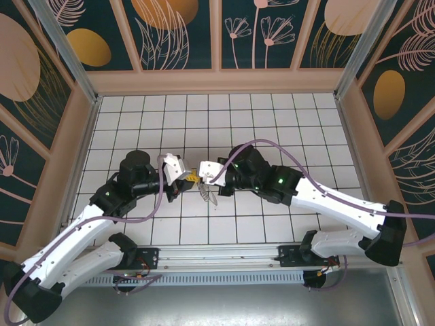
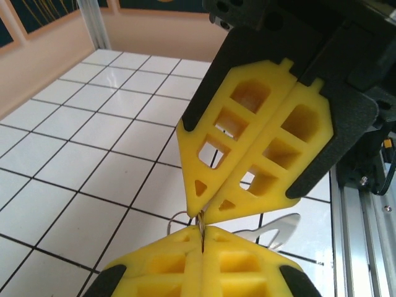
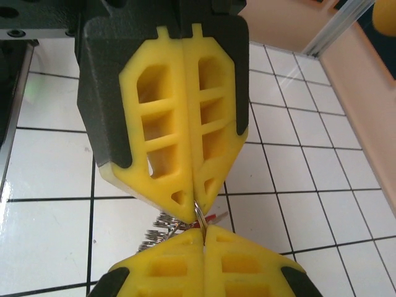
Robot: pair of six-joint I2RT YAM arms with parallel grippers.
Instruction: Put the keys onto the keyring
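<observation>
I have both arms brought together over the middle of the white tiled table, the hands meeting tip to tip. The left hand comes in from the left and the right hand from the right. On the left wrist camera my own yellow fingers are pressed flat together at the bottom of the view. A thin sliver of metal is nipped in the seam between them, and the right hand's tips come down onto the same spot. The right wrist camera shows the mirror of it. Both hands are clenched, each pinching the keyring, of which I see little more than a short pale arc of wire between the two sets of tips. The keys hang in a small silvery bunch just below and beside that pinch point, above the tiles, with the red-headed piece poking out on the other side of the ring. I cannot tell whether each key is threaded on the loop. A purple cable arcs over the right arm.
</observation>
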